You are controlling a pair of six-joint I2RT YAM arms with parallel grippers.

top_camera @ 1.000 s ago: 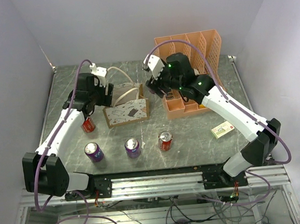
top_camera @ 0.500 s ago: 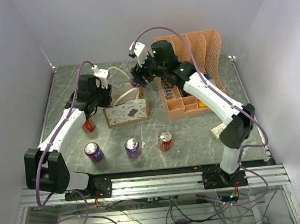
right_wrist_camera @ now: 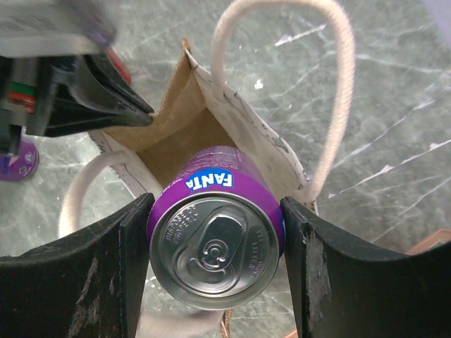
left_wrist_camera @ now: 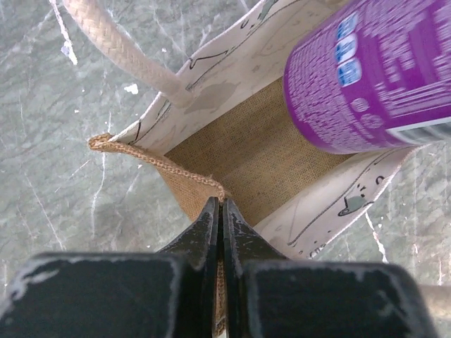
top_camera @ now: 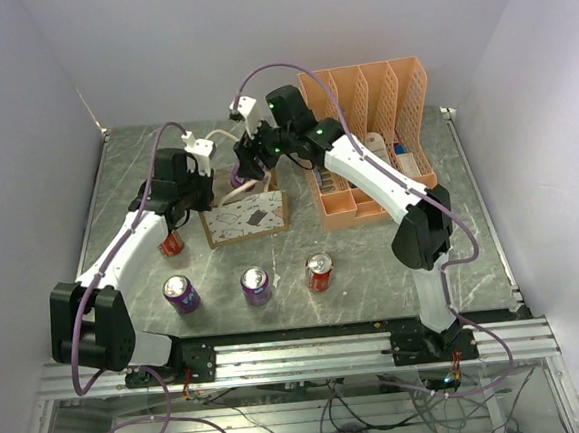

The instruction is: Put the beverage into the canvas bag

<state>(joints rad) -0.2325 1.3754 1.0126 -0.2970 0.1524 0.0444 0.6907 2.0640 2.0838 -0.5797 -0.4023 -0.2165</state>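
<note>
Okay, left gripper (left_wrist_camera: 220, 205) pinches the rim of the bag (left_wrist_camera: 232, 53), right gripper (right_wrist_camera: 215, 264) clamps the can (right_wrist_camera: 215, 239) over the open mouth, which leaves me lowering and release.

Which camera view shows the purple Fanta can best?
Right wrist view: the purple Fanta can is central, lid and name readable. Left wrist view shows only part of its side over the canvas bag. In top external the right gripper mostly hides it.
</note>
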